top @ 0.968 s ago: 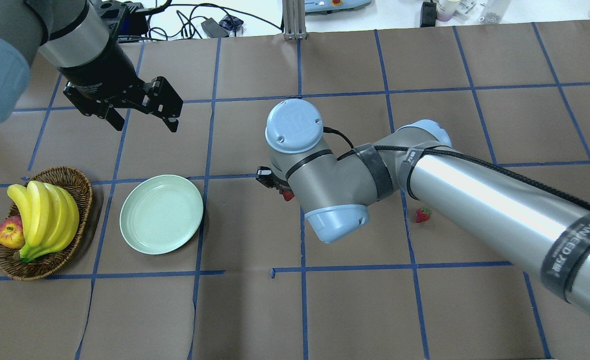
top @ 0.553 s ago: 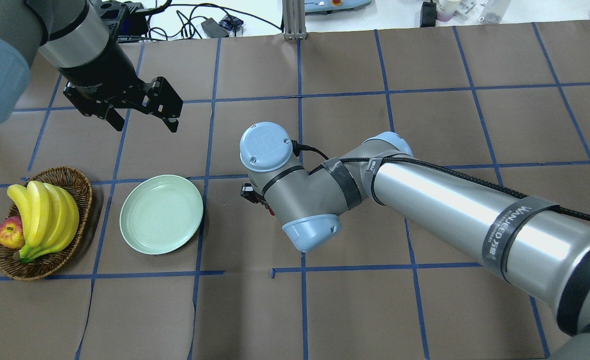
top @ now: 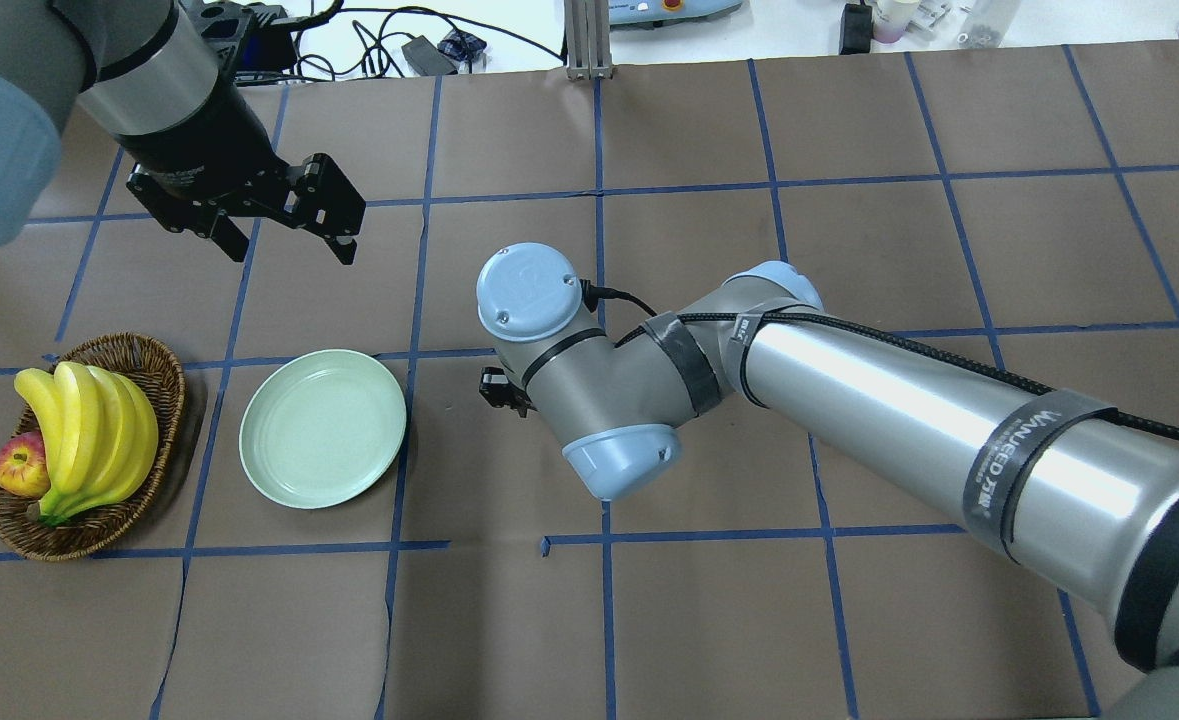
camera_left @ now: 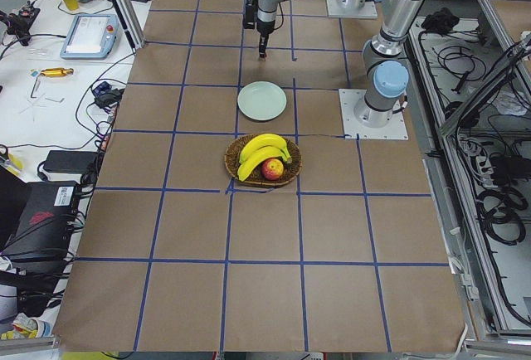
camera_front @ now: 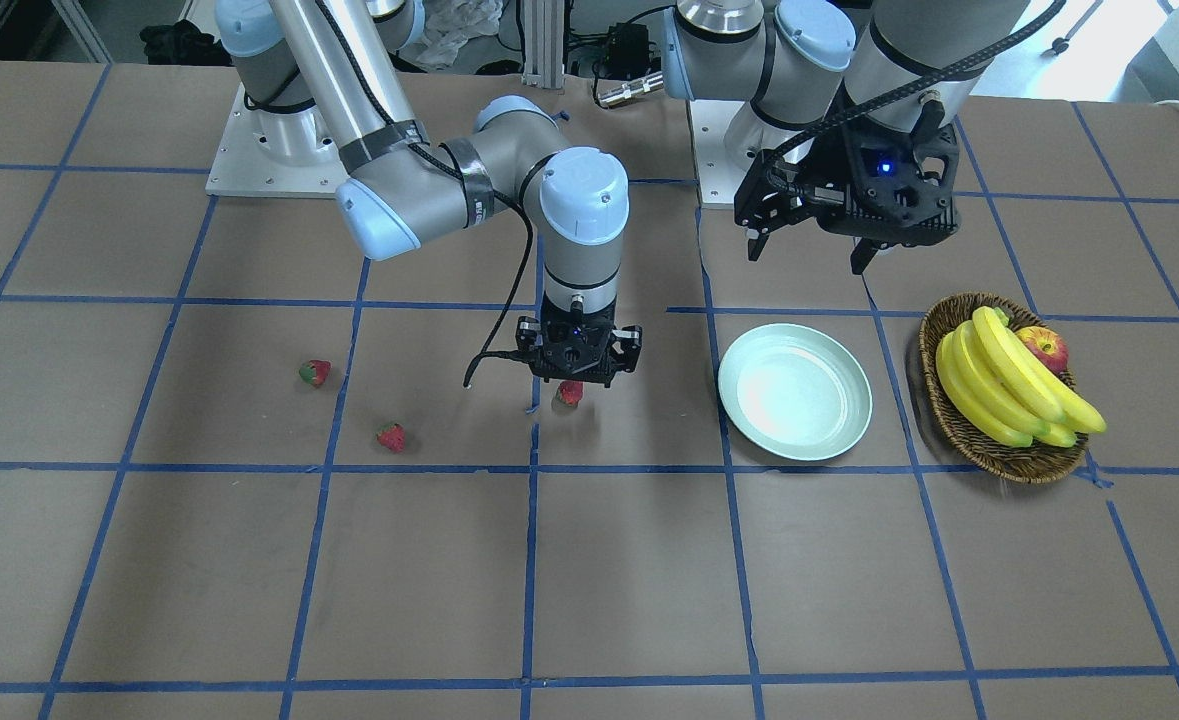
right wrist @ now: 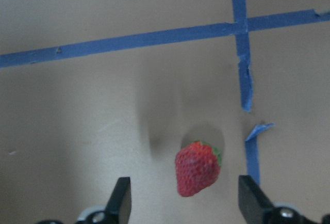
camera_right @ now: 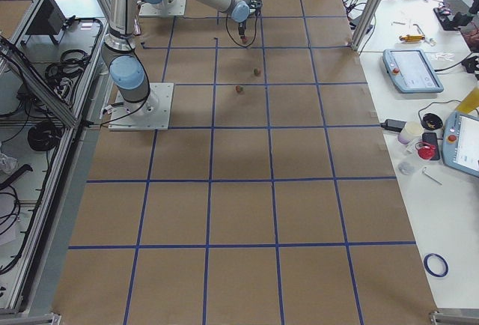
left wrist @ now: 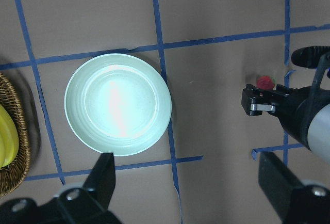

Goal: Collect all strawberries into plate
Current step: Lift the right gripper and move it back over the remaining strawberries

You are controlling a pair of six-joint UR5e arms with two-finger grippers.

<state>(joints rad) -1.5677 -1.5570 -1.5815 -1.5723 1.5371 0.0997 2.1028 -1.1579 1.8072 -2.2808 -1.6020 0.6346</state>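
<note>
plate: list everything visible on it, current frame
The plate is round, shallow and pale mint, with a raised rim and faint concentric rings. It looks like glossy plastic or ceramic, with glare at its centre. It lies flat on the brown-papered table, by a crossing of blue tape lines, beside the wicker basket but apart from it. It is empty, and neither gripper touches it.

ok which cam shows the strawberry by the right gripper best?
Right wrist view: the strawberry is large, between the spread fingers. Front-facing shows it small under the right gripper; left wrist, a red speck; overhead hides it behind the arm; side views, too far.
</note>
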